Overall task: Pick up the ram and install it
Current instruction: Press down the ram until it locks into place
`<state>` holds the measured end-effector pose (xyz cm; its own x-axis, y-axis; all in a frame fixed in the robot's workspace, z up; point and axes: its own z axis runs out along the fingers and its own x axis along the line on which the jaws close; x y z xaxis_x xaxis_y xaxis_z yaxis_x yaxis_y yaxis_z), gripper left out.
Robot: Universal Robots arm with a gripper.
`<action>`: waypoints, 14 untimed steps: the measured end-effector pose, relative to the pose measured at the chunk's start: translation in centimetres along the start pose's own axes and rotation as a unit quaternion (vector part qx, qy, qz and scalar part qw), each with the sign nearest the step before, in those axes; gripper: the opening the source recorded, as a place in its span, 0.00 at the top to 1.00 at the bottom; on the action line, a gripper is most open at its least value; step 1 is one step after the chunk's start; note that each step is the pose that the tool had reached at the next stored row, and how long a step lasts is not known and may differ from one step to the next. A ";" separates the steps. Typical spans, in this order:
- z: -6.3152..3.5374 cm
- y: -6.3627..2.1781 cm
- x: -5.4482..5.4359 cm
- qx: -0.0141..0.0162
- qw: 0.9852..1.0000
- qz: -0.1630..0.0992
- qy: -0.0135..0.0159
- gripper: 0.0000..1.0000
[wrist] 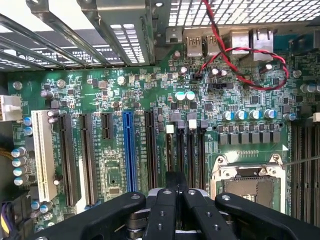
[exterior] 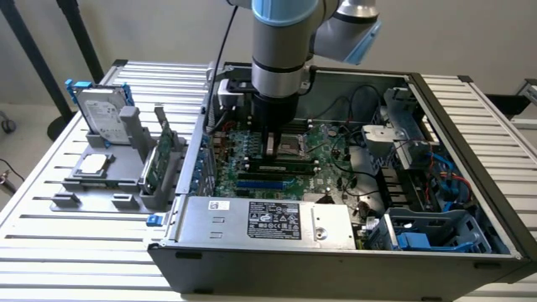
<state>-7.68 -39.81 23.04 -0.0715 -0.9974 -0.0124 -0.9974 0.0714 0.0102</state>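
Observation:
The ram (exterior: 281, 166) is a thin dark green stick with black chips, standing on edge in a memory slot of the motherboard (exterior: 251, 141) inside the open computer case (exterior: 336, 258). My gripper (exterior: 273, 150) hangs straight down over the middle of the ram, its fingers shut together. Whether the tips touch the ram's top edge I cannot tell. In the wrist view my gripper (wrist: 175, 181) is shut, black fingers (wrist: 162, 212) meeting over the dark memory slots (wrist: 192, 150) with white latches. Nothing shows between them.
A silver hard drive with blue rails (exterior: 105, 113) and a green expansion card (exterior: 163, 151) stand in a grey holder at the exterior view's left. The power supply (exterior: 268, 220), drive cage (exterior: 436, 233) and cables crowd the case. CPU socket (wrist: 245, 180), blue slot (wrist: 128, 150) and red-black wire (wrist: 240, 50) lie nearby.

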 end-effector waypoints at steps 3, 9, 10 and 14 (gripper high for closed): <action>0.11 0.04 0.0 0.000 1.000 -0.002 0.000 0.89; 0.46 0.12 0.0 0.000 1.000 -0.005 0.001 0.89; 0.47 0.12 0.0 0.000 1.000 -0.005 0.000 0.89; -0.79 0.07 0.0 0.000 1.000 -0.005 0.000 0.89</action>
<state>-7.74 -39.81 23.83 -0.0610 -0.9981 -0.0126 -0.9981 0.0609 0.0096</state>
